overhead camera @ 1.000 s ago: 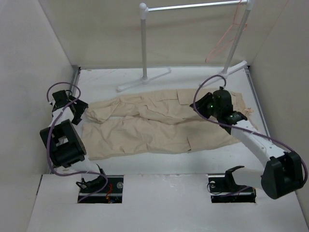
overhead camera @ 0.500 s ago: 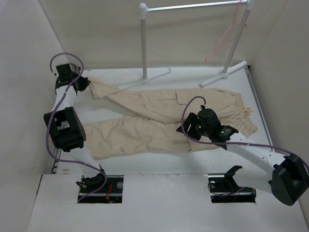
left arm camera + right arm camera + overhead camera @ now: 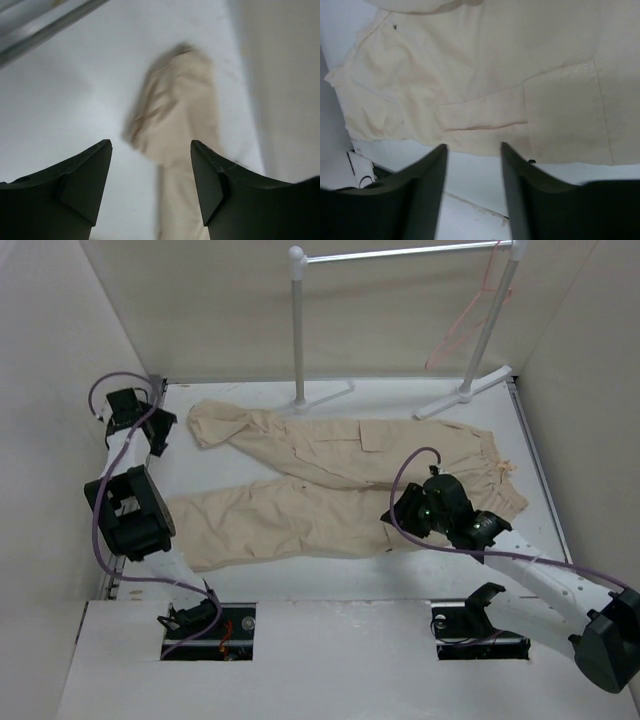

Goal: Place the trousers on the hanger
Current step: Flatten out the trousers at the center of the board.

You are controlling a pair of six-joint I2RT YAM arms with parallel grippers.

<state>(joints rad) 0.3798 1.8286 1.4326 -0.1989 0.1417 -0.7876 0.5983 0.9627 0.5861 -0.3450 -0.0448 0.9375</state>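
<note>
Trousers [image 3: 300,510] spread flat on table [image 3: 330,582]; left gripper [image 3: 150,170] near cuff [image 3: 175,100], right gripper [image 3: 472,167] near pocket [image 3: 565,110], both parted, empty

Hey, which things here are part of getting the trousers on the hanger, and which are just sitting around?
For the job:
trousers, spread flat on the table
pink hanger, hanging from the rail

Just there:
white rack

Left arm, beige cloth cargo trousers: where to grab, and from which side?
Probably the far leg's cuff of the beige cargo trousers. It is bunched into a raised fold that fingers can pinch, while the rest lies flat. Come in from the left, where the open left gripper faces it.
</note>
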